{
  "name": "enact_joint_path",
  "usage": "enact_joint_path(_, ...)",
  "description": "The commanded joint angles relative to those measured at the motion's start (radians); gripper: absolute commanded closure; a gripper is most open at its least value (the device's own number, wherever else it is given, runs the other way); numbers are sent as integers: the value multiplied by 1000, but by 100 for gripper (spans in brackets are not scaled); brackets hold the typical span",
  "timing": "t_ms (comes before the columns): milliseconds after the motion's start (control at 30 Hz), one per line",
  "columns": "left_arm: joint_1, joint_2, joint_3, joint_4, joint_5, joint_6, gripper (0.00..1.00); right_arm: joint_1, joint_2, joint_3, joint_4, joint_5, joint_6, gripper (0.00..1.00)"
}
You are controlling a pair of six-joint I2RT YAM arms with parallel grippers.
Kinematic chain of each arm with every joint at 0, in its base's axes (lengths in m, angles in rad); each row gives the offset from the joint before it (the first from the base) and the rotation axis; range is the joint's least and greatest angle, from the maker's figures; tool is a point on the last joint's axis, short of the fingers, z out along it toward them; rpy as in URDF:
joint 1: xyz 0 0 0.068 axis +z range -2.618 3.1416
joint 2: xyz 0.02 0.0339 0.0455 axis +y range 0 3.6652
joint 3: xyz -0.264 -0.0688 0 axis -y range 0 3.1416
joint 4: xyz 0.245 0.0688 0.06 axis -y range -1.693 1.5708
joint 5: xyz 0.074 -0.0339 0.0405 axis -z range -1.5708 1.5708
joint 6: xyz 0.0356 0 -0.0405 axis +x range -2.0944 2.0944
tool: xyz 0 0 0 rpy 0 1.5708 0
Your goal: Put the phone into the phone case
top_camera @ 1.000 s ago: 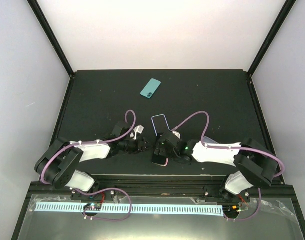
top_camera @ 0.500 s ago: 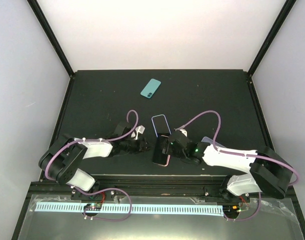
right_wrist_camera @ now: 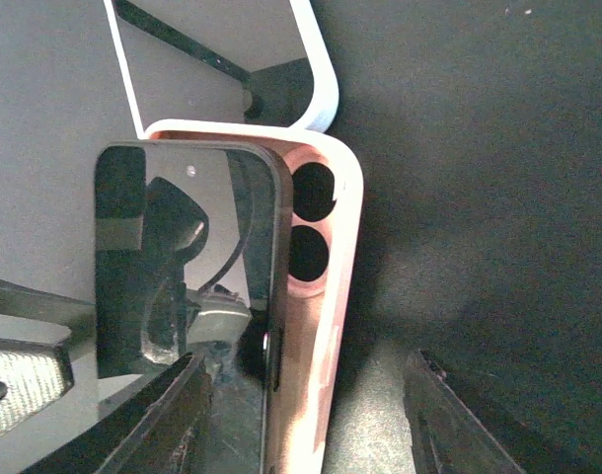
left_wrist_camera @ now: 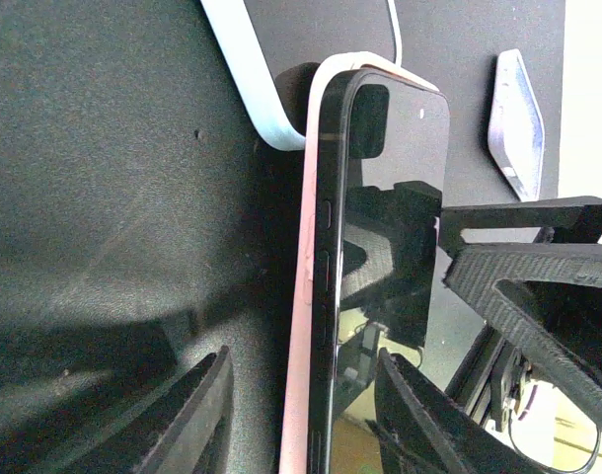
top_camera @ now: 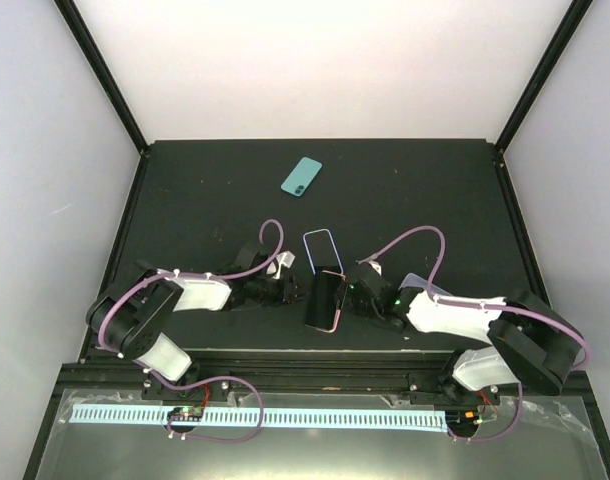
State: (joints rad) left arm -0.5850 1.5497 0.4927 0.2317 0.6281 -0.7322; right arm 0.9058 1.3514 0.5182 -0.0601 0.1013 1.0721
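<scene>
The phone [top_camera: 301, 176] sits well out of reach. My left gripper [left_wrist_camera: 303, 363] and right gripper [right_wrist_camera: 306, 365] both stand partly open, holding nothing. They flank a black-screened handset [top_camera: 325, 298], half-seated in a pink case [right_wrist_camera: 326, 296] near the front edge of the table [top_camera: 435, 200]. Just past that handset, touching it or nearly so, lies the lavender-rimmed phone case [top_camera: 322, 246], its long axis running away from me. Well beyond the case, the teal phone rests flat and back up towards the far edge, slanted from near-left to far-right. I judge the left arm slightly nearer, with a reach straight ahead past the case.
</scene>
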Motion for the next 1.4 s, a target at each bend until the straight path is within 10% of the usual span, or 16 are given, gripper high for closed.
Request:
enact_joint_path(0,-15,23,51,-6,-4,25,61,-10,35,-14,73,-18,-28,46)
enact_joint_path(700,-97,-93,12,-139,-115,-19,85,2,160,-47,404,-428,-168,59)
enact_joint_path(1367,-112,-116,40,-242,-209,-38,80,2,78,-44,160,-349,-112,53)
